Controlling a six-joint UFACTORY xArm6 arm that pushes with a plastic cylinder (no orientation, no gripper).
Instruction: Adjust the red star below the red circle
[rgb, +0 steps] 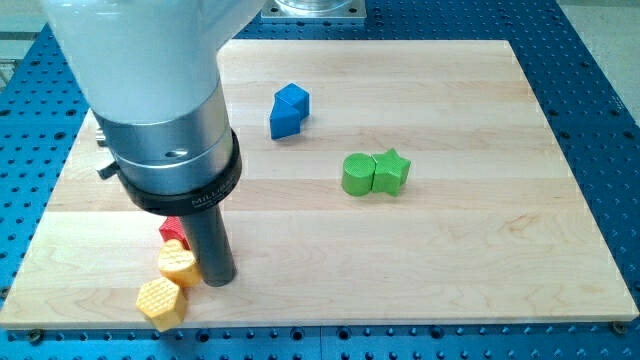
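Note:
A red block (172, 231) shows only as a small patch at the view's lower left, mostly hidden behind my rod and the arm's body; I cannot tell whether it is the star or the circle. No other red block shows. My tip (217, 279) rests on the board just right of the red patch and touches or nearly touches the upper yellow block (178, 265).
Two yellow blocks sit at the lower left, the second (160, 303) near the board's bottom edge. Two blue blocks lie touching at upper centre. A green block (357, 174) and a green star (391, 171) touch each other at centre right. The wooden board (480, 250) lies on a blue perforated table.

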